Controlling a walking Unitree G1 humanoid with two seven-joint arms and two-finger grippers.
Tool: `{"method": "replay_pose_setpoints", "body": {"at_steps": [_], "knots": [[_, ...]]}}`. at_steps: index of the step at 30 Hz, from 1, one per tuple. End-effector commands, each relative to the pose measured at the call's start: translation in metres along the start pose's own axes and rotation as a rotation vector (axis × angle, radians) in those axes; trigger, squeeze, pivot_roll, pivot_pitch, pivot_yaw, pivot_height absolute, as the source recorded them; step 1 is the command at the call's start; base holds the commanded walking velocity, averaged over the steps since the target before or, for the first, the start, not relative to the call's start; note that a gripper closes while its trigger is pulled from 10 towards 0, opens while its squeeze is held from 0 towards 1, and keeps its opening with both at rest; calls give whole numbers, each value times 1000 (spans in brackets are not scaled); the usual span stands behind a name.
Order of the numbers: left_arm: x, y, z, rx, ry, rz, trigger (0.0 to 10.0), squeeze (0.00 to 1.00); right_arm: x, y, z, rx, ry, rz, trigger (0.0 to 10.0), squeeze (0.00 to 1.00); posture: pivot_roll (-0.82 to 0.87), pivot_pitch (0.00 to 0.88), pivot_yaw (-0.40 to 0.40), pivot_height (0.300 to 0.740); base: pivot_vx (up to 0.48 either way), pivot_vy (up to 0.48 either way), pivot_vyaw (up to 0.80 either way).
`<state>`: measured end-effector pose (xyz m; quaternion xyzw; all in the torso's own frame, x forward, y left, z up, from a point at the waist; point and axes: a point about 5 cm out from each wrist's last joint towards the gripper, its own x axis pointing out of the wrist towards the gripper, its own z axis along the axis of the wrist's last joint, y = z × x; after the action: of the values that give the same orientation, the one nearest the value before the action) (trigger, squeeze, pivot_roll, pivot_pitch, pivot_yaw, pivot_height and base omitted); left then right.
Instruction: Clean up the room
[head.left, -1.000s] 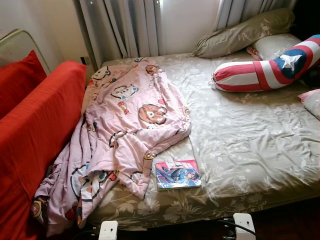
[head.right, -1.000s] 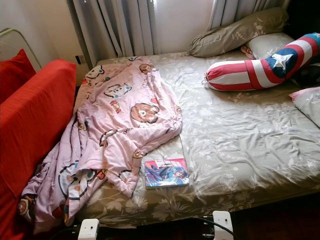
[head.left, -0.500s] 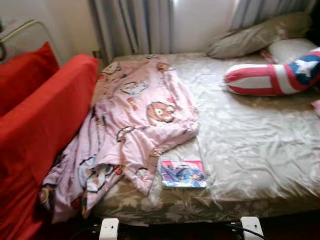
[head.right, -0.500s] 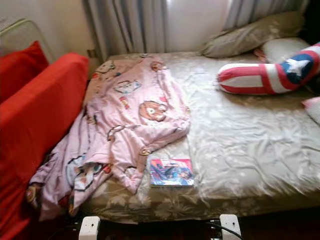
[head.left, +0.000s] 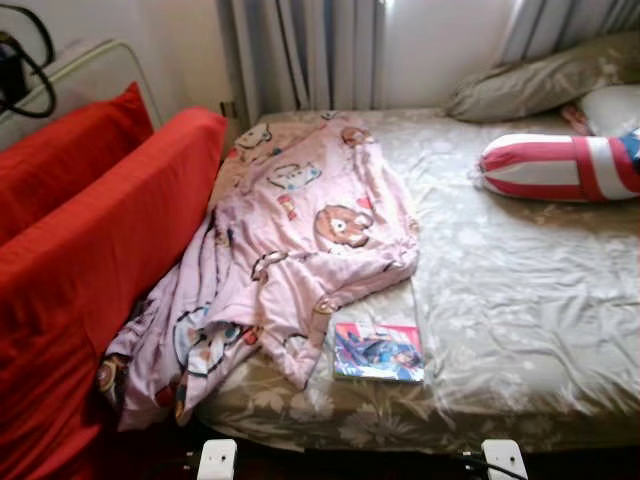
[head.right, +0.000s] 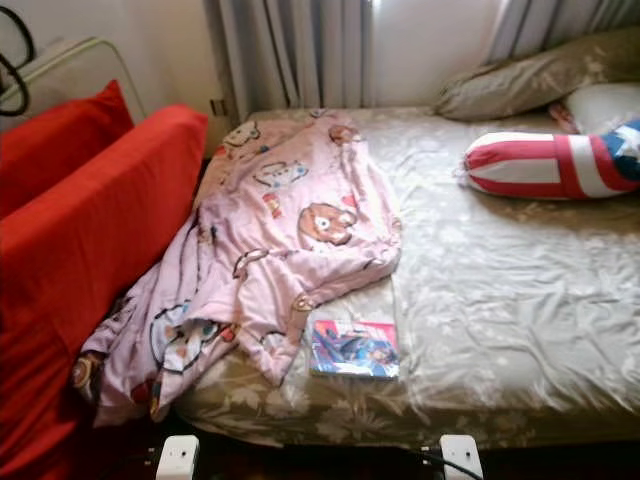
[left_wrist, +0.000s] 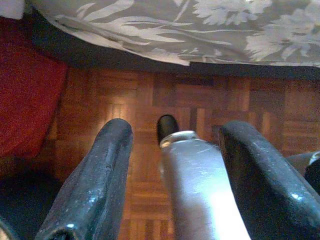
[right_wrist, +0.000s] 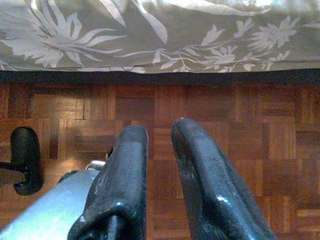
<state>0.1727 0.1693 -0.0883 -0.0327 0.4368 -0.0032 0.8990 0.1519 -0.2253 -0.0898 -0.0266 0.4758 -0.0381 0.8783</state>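
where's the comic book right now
The comic book lies flat near the bed's front edge, just right of the pink cartoon blanket's hanging corner.

The camera has swung toward the robot's left over the last second, so the red fabric sofa (head.left: 95, 260) now takes up more of the picture. The red, white and blue striped bolster pillow (head.left: 560, 166) is cut off at the right edge. The things themselves seem not to have moved, though the blur makes that hard to confirm.
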Motion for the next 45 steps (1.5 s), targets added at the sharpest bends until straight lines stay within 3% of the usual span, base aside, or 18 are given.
{"method": "replay_pose_setpoints", "body": {"at_steps": [1,7,11,21,32,34,36,37,41,45], "knots": [[-1,2,-5,-6,23,8,10000,0,0,8,-2,-3,4,15,10000,0,5,0,26,740,244,0,0],[-1,3,-5,0,24,4,10000,0,2,17,4,-43,-8,30,10000,0,2,0,28,740,249,0,267],[-1,3,-5,1,24,4,10000,0,3,18,4,-34,-6,30,10000,0,4,0,28,740,250,0,800],[-1,3,-5,4,24,1,10000,0,3,20,7,-61,-9,41,10000,0,4,0,28,740,252,0,0],[-1,3,-2,29,7,6,10000,0,3,9,15,-78,-53,49,10000,0,5,0,28,740,23,0,178],[-1,4,0,64,-16,8,10000,0,4,8,24,-72,-92,54,10000,0,-1,0,28,740,0,0,0],[-2,3,3,38,-62,6,10000,0,6,19,45,-52,-170,72,10000,0,-1,0,27,740,0,0,0],[-2,3,3,38,-62,6,10000,0,6,19,45,-52,-170,72,10000,0,-1,0,27,740,0,0,0],[-3,3,10,17,-157,6,10000,0,7,33,91,-27,-344,79,10000,0,7,0,24,740,0,0,0],[-4,3,13,35,-190,4,10000,0,5,33,108,-14,-431,70,10000,0,5,0,28,740,0,0,0]]}}
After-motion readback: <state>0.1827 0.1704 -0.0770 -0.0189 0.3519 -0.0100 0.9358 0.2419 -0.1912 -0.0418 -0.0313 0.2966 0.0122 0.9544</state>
